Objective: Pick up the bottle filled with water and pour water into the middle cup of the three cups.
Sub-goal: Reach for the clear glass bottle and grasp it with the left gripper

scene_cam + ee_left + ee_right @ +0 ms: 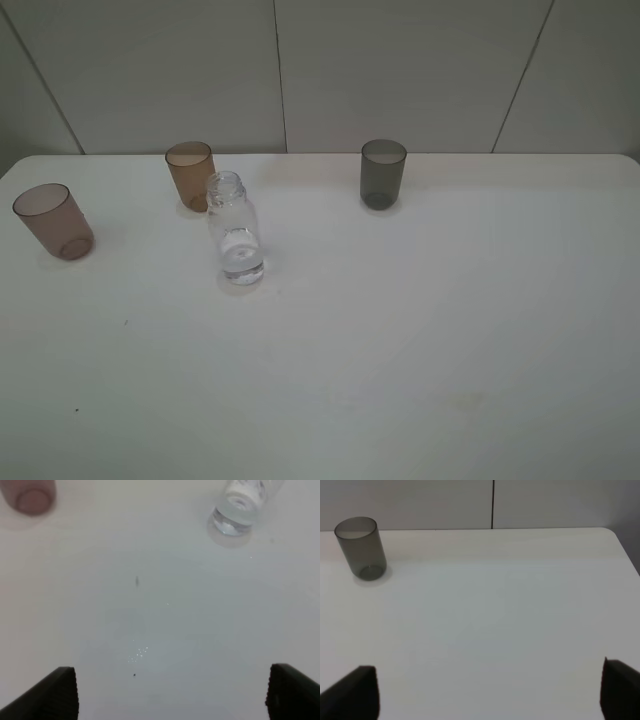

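The clear, round-shouldered bottle [236, 240] is stood at five o'clock of the tapered amber cup [190, 176]; the left tool [170, 695] and right tool [490, 690] are spread wide, empty.

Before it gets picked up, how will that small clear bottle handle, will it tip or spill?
The clear bottle stands upright, with water only in its lower part, so it probably sits steady and feels light. Its neck has no cap, so tilting could spill. The thin-looking plastic may flex under a squeeze.
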`<state>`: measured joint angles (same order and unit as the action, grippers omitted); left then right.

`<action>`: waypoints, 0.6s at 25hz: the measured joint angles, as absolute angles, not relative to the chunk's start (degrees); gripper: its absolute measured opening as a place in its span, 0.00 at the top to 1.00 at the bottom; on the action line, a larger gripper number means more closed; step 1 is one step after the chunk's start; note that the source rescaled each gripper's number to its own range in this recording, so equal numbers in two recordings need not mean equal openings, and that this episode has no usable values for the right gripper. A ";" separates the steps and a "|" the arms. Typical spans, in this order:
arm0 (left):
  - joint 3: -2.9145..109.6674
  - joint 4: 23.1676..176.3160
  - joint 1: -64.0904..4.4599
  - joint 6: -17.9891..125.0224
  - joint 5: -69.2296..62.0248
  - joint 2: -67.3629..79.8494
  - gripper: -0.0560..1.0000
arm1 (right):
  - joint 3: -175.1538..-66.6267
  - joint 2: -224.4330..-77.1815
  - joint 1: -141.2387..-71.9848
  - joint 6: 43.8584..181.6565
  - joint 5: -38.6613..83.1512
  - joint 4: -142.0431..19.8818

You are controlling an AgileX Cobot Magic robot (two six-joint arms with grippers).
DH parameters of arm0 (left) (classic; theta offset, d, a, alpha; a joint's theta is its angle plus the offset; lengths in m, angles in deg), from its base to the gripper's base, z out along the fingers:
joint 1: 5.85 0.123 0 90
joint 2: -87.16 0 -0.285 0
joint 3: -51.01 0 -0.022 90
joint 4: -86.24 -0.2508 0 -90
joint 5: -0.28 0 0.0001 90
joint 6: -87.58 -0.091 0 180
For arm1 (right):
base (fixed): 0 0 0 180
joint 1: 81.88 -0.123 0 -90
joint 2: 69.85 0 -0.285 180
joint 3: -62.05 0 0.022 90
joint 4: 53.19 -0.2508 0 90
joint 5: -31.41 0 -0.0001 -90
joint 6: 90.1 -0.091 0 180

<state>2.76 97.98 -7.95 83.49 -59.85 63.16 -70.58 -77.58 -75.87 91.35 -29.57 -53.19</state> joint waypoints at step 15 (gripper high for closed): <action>0.89 103.72 -8.22 70.27 -31.98 48.82 0.14 | -70.58 -77.58 -75.87 91.35 -29.57 -53.19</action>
<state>0.89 103.72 -8.22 70.27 -31.98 48.82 -70.58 -77.58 -75.87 91.35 -29.57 -53.19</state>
